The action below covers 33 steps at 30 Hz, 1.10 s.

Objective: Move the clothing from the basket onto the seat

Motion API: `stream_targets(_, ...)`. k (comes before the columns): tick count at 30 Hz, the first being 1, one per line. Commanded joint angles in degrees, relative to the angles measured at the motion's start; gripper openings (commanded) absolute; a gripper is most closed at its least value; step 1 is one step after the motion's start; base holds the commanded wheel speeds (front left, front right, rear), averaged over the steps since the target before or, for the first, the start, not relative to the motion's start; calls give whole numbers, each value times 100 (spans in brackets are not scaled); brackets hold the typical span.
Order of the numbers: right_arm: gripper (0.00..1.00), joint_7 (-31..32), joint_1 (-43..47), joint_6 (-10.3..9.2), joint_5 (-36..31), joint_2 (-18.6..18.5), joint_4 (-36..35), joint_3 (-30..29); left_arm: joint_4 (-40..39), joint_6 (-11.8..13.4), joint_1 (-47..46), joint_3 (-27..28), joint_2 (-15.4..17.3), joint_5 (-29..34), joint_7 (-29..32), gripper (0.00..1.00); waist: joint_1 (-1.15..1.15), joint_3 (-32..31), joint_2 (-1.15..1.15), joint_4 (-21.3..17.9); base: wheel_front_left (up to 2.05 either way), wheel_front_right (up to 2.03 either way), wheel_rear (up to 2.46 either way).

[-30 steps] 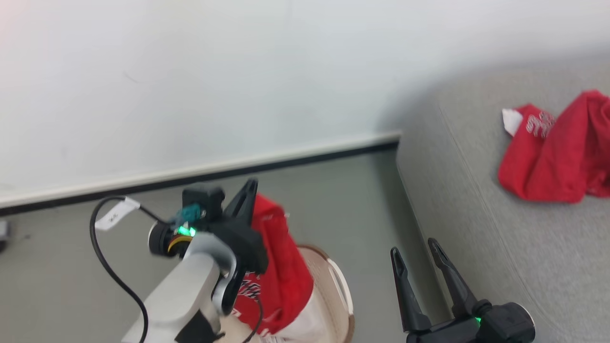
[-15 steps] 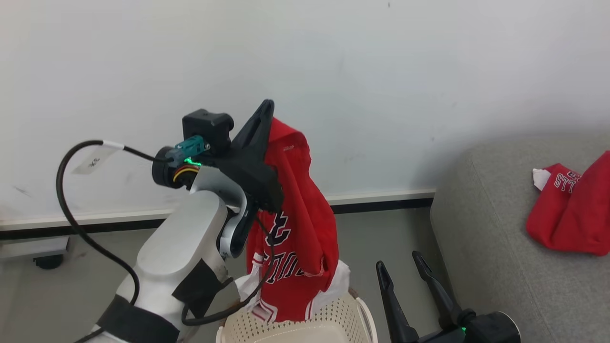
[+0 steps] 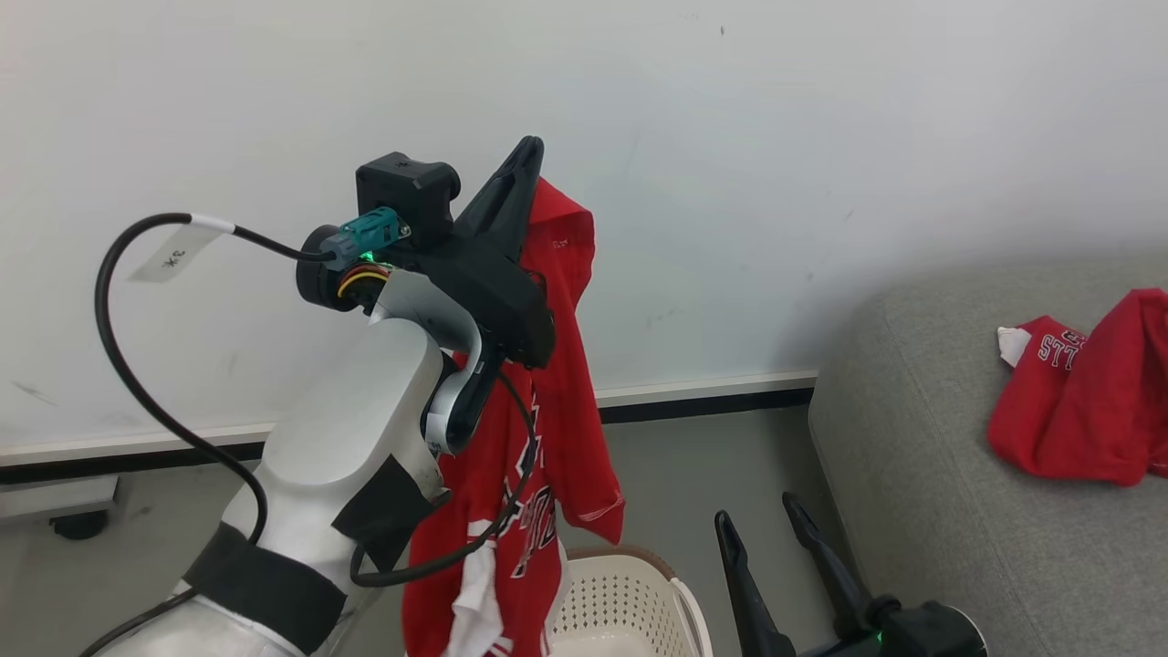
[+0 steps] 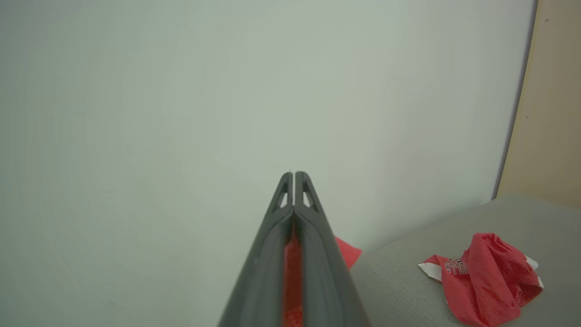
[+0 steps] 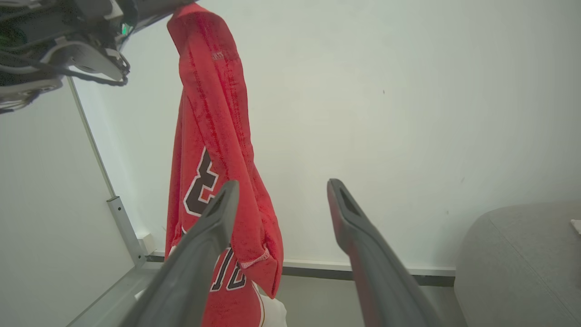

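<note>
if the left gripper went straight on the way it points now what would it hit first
Most likely the pale wall: the left gripper, shut on the red garment, points at bare wall with nothing between. How far off the wall is, I cannot tell.

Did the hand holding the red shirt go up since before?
Yes, up. The left gripper, holding the red shirt, was level with the skirting board; now it is far above it.

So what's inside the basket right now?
The basket shows bare perforated inner wall on its right side, with no clothing there. The red jersey hanging from the shut left claw covers its left side, so whatever lies there is hidden.
</note>
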Motion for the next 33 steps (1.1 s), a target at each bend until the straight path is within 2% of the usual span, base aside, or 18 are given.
stream_targets(1,100,43,-46,0,7,-9,74,-4,-1,-39,-72,-35,-12,-65,-10,0,0,10,0,-16,0,0,0)
stream_targets(9,100,476,-731,0,-24,-7,699,-14,-365,-51,-89,-375,-37,-406,32,0,0,60,0,-10,0,0,0)
stream_targets(20,100,893,-1878,0,166,-7,2037,102,-1339,341,-200,-1158,-32,-1021,187,0,0,79,0,159,0,0,0)
stream_targets(29,100,596,-2592,0,524,-6,3193,325,-2172,627,-363,-1606,-35,-1589,241,0,0,84,0,303,0,0,0)
stream_targets(33,100,428,-2712,0,600,-3,3434,330,-2365,717,-417,-1756,-32,-1695,275,0,0,80,0,379,0,0,0)
